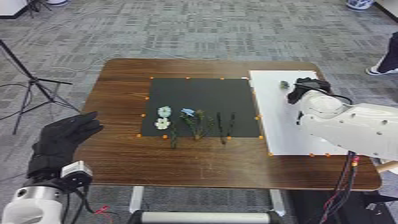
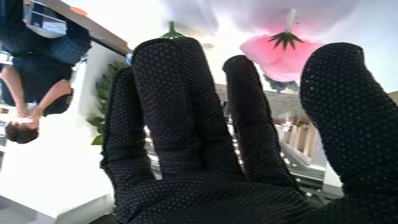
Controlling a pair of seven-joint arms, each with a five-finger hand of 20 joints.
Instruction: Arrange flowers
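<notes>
Pink flower (image 2: pixel 282 57) lies on the white sheet (image 1: pixel 291 137) toward the surface's (image 1: pixel 178 167) two o'clock, just beyond the straight, seemingly empty fingers (image 2: pixel 164 95) of the right hand (image 1: pixel 310 87), stem (image 2: pixel 290 21) pointing back toward them.

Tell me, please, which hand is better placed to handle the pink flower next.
Probably the right hand: it is over the white sheet, and the pink flower appears near its fingers, while the left hand is by the table's left edge.
</notes>
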